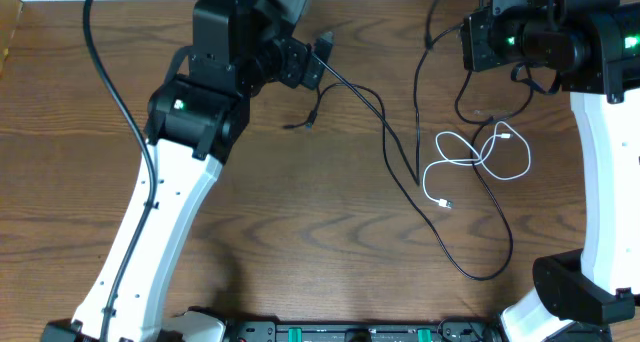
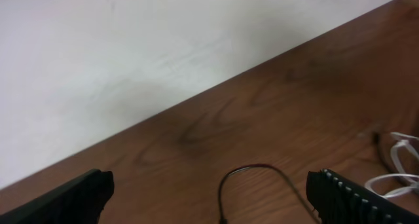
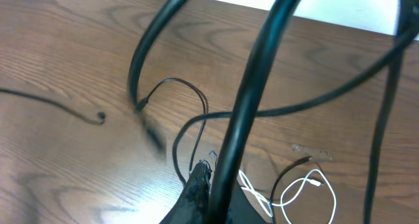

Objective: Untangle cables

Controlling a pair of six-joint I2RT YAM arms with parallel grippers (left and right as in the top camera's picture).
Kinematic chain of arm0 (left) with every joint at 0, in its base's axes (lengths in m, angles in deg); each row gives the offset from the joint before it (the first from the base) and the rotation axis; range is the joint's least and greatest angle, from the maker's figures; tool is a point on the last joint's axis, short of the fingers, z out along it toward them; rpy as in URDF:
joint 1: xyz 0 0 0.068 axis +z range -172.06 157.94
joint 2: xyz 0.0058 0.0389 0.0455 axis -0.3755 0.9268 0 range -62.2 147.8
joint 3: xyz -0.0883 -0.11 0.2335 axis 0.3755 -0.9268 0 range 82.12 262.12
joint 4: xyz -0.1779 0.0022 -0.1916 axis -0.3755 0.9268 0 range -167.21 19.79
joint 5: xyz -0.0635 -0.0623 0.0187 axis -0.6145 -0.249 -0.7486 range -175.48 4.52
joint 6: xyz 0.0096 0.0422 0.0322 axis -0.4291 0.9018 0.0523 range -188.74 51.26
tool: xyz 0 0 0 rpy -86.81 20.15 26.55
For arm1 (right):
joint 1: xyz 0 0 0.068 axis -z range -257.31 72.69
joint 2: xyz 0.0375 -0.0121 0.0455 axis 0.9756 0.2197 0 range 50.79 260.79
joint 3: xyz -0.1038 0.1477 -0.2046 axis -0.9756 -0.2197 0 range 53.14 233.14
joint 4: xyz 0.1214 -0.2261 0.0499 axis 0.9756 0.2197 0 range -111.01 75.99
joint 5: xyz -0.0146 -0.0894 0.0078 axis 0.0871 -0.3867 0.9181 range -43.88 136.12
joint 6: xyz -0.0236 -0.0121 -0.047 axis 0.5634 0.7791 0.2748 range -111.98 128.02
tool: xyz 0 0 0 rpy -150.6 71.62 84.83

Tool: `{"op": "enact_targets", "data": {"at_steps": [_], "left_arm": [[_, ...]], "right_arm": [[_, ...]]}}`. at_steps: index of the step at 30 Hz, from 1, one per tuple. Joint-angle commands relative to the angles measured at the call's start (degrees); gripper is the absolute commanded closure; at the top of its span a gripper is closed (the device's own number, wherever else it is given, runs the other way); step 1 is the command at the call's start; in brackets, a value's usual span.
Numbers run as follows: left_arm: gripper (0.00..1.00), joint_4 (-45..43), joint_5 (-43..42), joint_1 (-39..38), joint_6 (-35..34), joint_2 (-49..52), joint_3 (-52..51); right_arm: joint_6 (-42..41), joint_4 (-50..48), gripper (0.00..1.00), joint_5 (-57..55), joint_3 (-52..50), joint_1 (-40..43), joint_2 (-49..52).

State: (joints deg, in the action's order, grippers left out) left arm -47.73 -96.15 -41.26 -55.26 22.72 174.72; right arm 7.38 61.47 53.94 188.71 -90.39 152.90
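Left gripper (image 2: 211, 201) jaws wide apart, holding nothing; a black cable (image 2: 255, 175) loop lies on the table (image 2: 196, 132) between them. Right gripper (image 3: 200, 185) shut, thin black strand at its tip, grip unclear. Only the overhead view shows the white cable (image 1: 478, 154) whole, coiled right of centre.
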Motion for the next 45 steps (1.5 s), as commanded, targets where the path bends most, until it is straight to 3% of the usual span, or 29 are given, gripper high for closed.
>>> {"op": "enact_targets", "data": {"at_steps": [1,5,15,22,29,45], "left_arm": [[0.00,-0.1,-1.4,-0.5,1.1,-3.9,1.3],[0.00,0.3,3.0,-0.5,1.1,-4.6,1.3],[0.01,0.4,-0.7,-0.5,1.1,-4.7,1.3],[0.01,0.0,-0.1,-0.5,1.6,-5.4,1.3],[0.01,-0.2,5.5,-0.1,4.6,-5.2,1.3],[0.01,-1.0,7.2,5.0,1.8,0.3,1.3]], "right_arm": [[1.6,0.0,0.99,1.4,0.2,-0.3,0.2],[1.6,0.0,0.99,1.4,0.2,-0.3,0.2],[1.9,0.0,0.99,6.0,0.2,-1.3,0.2],[2.3,0.7,0.99,7.4,0.0,-6.2,0.2],[4.2,1.5,0.99,7.8,0.1,-12.2,0.2],[4.6,1.0,0.99,7.6,0.1,-12.3,0.2]]}}
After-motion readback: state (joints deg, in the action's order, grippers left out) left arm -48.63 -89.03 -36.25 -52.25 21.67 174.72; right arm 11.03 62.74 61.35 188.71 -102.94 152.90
